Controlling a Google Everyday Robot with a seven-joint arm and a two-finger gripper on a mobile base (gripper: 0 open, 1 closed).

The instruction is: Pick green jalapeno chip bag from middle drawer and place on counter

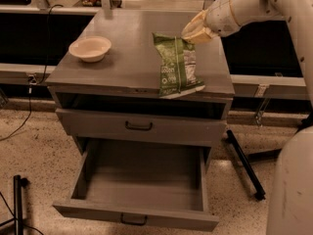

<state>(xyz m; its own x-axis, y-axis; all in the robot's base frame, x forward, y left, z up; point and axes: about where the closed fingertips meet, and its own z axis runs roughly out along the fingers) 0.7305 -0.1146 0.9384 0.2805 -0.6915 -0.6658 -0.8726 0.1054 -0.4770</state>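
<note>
The green jalapeno chip bag (pixel 176 65) stands nearly upright on the counter (pixel 132 48), its bottom edge at the front right rim. My gripper (pixel 191 33) is at the bag's top right corner, reaching in from the right, and is shut on that corner. The middle drawer (pixel 137 215) is pulled fully open below, and its inside is empty.
A cream bowl (pixel 90 48) sits on the counter's left side. The drawer above (pixel 139 126) is closed. A black stand leg (pixel 247 165) lies on the floor to the right, and a dark pole (pixel 17 199) stands at the lower left. My white base (pixel 293 190) fills the right edge.
</note>
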